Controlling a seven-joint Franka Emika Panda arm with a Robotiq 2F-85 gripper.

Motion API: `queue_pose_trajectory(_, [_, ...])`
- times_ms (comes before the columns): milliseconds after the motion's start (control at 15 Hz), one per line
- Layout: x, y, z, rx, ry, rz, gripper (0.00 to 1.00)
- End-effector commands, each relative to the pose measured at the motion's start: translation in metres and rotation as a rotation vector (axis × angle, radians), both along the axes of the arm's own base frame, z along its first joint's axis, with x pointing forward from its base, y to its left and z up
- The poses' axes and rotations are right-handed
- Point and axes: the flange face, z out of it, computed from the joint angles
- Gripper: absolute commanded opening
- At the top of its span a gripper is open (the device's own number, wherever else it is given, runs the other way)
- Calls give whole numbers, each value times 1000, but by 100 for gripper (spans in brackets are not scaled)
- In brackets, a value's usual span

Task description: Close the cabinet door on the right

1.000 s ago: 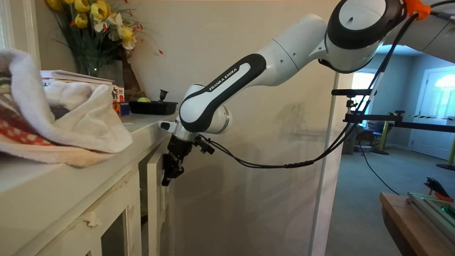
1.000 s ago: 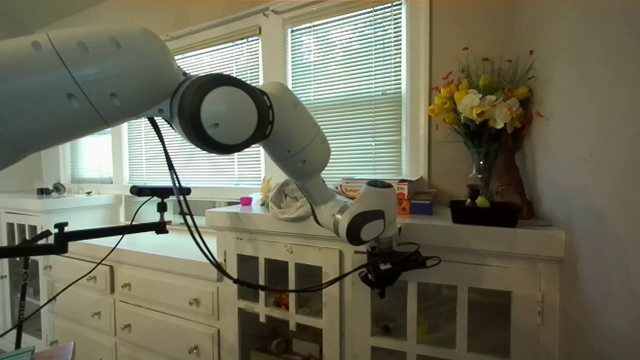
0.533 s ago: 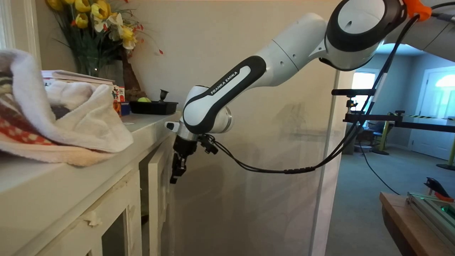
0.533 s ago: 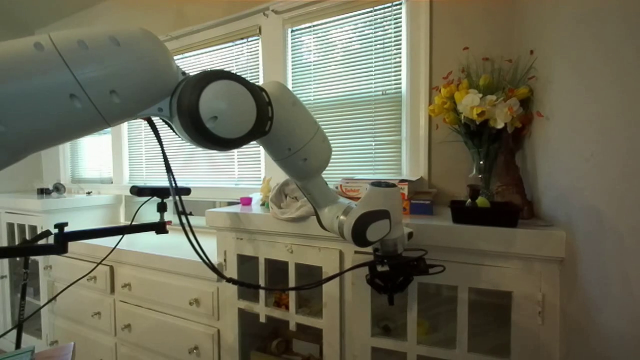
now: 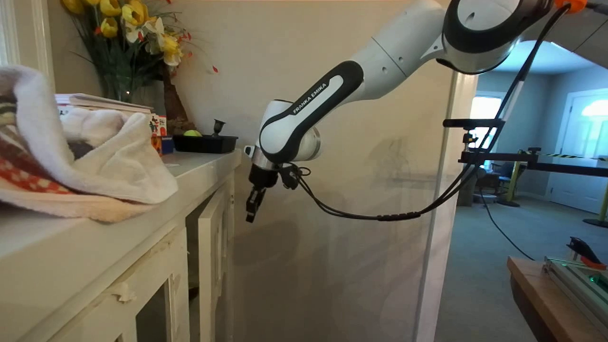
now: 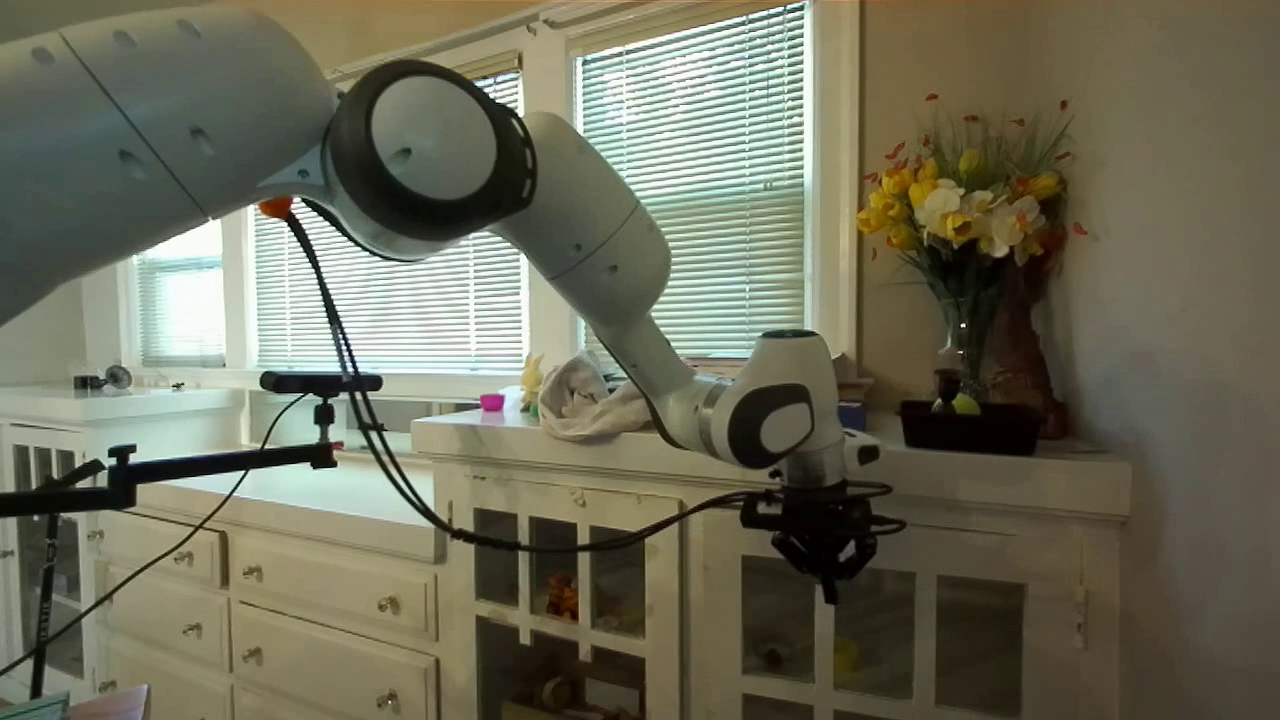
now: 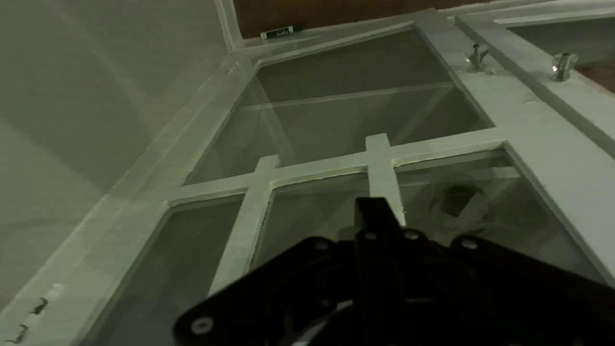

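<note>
The white cabinet door (image 6: 980,550), with its row of three small panes over taller panels, is at the right end of the cabinet. In an exterior view its edge (image 5: 205,270) stands out slightly from the cabinet front, with a dark gap beside it, so it is a little ajar. My gripper (image 5: 250,219) is in front of the door, apart from it, with fingers pointing down. It also shows in an exterior view (image 6: 829,598) before the upper panes. In the wrist view the fingertips (image 7: 377,209) are together with nothing between them, and the door (image 7: 543,144) fills the background.
The adjoining cabinet door (image 6: 662,580) is left of it. Above, the countertop (image 6: 1080,480) holds a black tray (image 6: 970,428), flowers (image 6: 955,205) and a towel (image 6: 590,405). A side wall (image 5: 332,266) is close to the hinge side. A marker (image 7: 278,32) lies low by the cabinet.
My gripper has moved up and back from the door, from touching or nearly touching it to clearly apart. The arm has risen. The door edge has barely shifted.
</note>
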Motion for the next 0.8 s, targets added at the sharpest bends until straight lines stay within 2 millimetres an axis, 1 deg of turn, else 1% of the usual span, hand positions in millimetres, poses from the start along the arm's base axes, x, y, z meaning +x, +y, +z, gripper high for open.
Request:
queue_pose_trajectory(0, [-25,-10,38,24,-1,-203,0])
queue_pose_trajectory(200, [-42,-27,78,59,19,-364,0])
queue_pose_trajectory(333, [-54,-35,114,88,37,-462,0])
queue_pose_trajectory(467, [-62,-36,158,106,52,-513,0])
queue_pose_trajectory(533, [-65,-35,184,111,68,-527,0])
queue_pose_trajectory(733, [-71,-23,259,120,140,-535,0])
